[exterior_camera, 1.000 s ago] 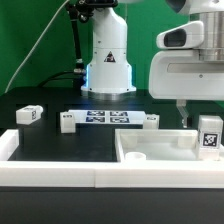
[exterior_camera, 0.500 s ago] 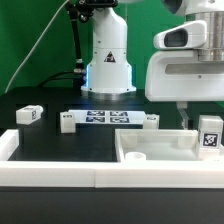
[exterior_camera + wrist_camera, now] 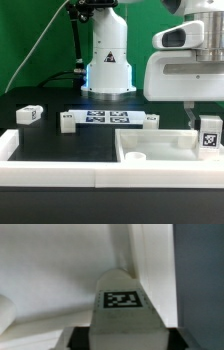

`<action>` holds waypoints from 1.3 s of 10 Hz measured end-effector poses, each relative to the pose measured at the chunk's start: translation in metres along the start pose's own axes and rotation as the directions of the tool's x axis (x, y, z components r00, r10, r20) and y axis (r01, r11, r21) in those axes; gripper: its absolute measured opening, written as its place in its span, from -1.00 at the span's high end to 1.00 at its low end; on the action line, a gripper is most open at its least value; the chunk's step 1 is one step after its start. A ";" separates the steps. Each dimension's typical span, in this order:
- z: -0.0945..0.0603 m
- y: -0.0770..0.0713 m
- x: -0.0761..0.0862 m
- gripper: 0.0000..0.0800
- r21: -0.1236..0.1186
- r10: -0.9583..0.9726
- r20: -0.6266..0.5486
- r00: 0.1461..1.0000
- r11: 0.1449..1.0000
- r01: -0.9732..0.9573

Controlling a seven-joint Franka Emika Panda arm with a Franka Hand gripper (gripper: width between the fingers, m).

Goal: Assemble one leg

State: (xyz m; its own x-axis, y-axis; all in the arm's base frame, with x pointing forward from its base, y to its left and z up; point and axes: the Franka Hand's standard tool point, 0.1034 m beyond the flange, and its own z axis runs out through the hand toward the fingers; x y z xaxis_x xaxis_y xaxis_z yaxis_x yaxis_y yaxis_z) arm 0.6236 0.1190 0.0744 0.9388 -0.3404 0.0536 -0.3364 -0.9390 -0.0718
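Observation:
My gripper [image 3: 208, 118] is shut on a white leg [image 3: 210, 134] with a black-and-white tag, holding it upright over the near right corner of the big white panel [image 3: 160, 150]. In the wrist view the leg [image 3: 122, 303] runs out from between my dark fingers [image 3: 80, 338], its tagged face showing, with the panel's white surface [image 3: 50, 274] beneath it. Three other legs lie on the black table: one at the exterior view's left [image 3: 30, 115], one by the marker board [image 3: 68, 124], one past it [image 3: 150, 121].
The marker board [image 3: 108, 118] lies in front of the robot base [image 3: 108, 60]. A white rim [image 3: 60, 170] runs along the near table edge. A raised round boss [image 3: 134, 156] stands on the panel's near left corner.
My gripper has shifted slightly to the exterior view's left over the panel's corner. Nothing else has moved.

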 end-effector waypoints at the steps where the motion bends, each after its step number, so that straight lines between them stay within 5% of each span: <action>1: 0.000 0.000 0.000 0.27 0.001 0.114 -0.001 0.993 0.993 -0.114; 6: 0.000 0.003 0.001 0.27 0.013 0.602 -0.001 0.798 0.798 -0.602; 11: 0.000 0.001 -0.002 0.27 0.010 0.946 0.031 0.323 0.323 -0.946; 13: 0.000 0.002 -0.001 0.27 0.006 0.975 0.049 0.219 0.219 -0.976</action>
State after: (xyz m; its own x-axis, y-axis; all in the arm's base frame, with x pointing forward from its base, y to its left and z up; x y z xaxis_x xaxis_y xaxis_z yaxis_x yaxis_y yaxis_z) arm 0.6216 0.1176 0.0743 -0.1188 -0.9872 -0.1068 -0.9891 0.1270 -0.0739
